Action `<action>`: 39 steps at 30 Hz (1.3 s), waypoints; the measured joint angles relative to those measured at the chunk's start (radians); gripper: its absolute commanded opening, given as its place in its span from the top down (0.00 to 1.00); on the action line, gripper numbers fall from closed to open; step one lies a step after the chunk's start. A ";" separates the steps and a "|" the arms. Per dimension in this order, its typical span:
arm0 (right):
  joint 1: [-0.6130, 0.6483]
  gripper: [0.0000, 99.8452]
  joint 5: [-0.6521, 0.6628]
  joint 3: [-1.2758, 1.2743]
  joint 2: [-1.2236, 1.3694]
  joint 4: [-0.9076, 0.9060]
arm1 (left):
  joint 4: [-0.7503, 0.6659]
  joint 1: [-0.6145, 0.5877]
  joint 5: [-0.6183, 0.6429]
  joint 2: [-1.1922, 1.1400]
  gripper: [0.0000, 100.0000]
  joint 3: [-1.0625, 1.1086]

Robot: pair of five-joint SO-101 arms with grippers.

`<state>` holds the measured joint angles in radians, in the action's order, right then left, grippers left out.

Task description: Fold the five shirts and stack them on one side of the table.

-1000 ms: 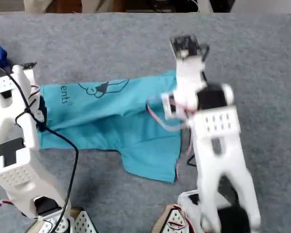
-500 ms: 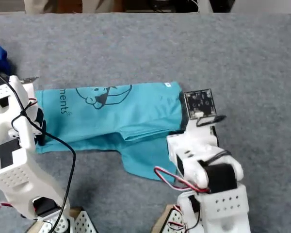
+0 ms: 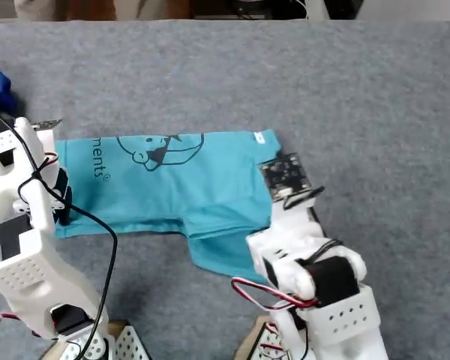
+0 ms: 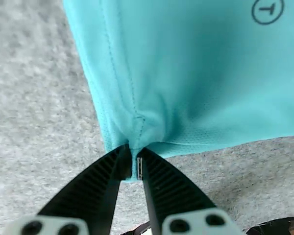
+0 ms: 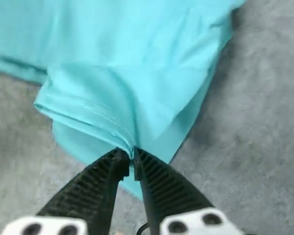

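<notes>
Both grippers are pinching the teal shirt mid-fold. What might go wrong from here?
1. The left gripper pinches only the very edge of the teal shirt, at a hem seam, so a pull may slip it free.
2. The right gripper holds bunched layers, so the fold could land crooked.
3. The left arm's black cable hangs above the shirt's corner and might snag on it.

One teal shirt point(image 3: 172, 187) (a lone garment); two grippers, left gripper point(image 4: 133, 165) and right gripper point(image 5: 133, 163)
</notes>
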<state>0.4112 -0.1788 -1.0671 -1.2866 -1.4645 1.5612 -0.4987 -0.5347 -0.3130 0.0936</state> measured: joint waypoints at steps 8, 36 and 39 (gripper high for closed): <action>0.141 0.99 0.034 -0.018 0.000 0.014 | 0.000 0.060 0.000 0.000 0.98 -0.002; 0.176 0.72 0.500 0.149 0.000 -0.072 | 0.133 0.080 -0.101 0.000 0.98 -0.158; 0.176 0.75 0.500 0.215 0.000 -0.072 | 0.172 0.080 -0.137 0.000 0.98 -0.158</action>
<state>0.5877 0.3214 -0.8523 -1.2866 -1.5367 1.7331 -0.4189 -0.6713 -0.3130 -0.0644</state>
